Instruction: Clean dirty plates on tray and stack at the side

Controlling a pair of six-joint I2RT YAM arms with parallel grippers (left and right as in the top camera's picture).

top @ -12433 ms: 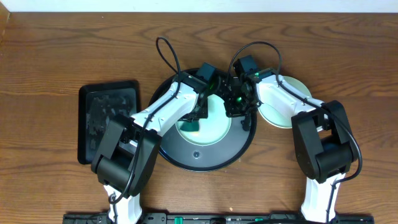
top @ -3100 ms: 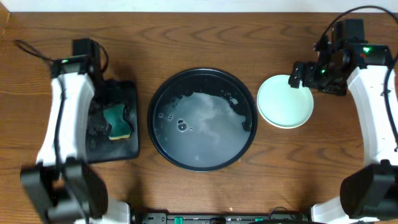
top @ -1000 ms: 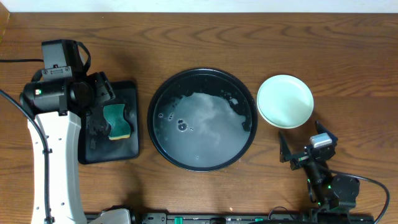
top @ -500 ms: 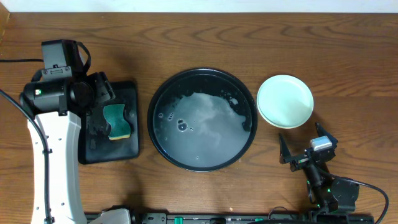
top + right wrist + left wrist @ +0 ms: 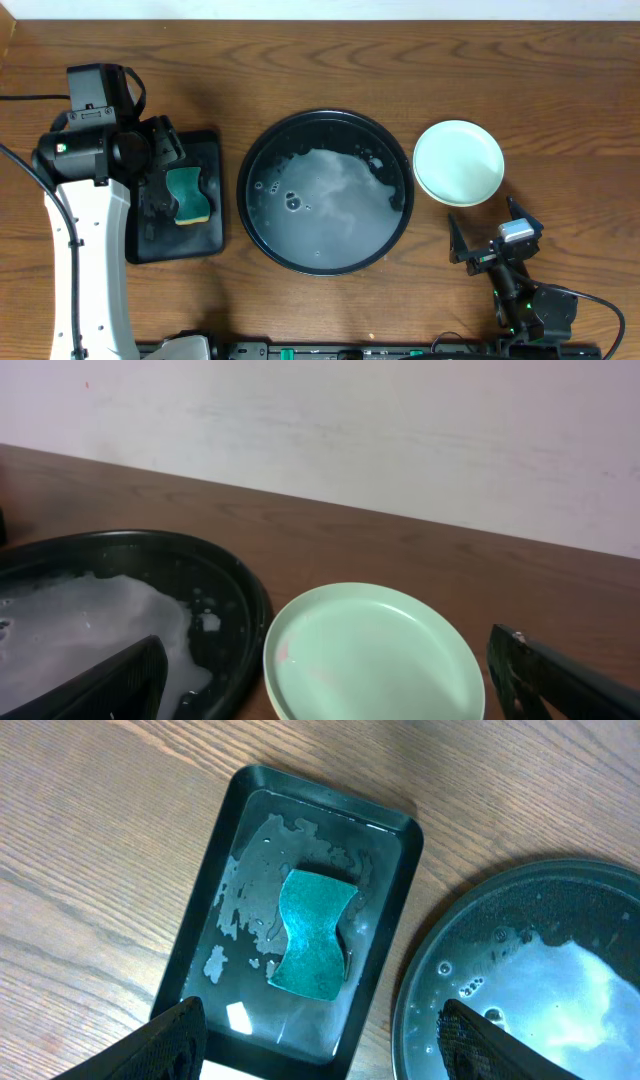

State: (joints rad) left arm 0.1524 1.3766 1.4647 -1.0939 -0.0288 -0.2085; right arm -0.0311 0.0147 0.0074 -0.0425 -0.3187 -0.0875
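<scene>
Sitting just beside foamy tray [image 5: 325, 116], pale plates [image 5: 459, 163]

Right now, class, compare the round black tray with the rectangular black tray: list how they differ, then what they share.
Shape: the round tray is a circle; the rectangular tray is an oblong with rounded corners.
Size: the round tray is clearly larger than the rectangular tray.
Contents: the round tray holds foamy water; the rectangular tray holds a green sponge and wet patches.
Both are black, wet and have raised rims.

Glossy plastic plates [image 5: 459, 162], wet black tray [image 5: 325, 255], wood-grain table [image 5: 330, 60]
</scene>
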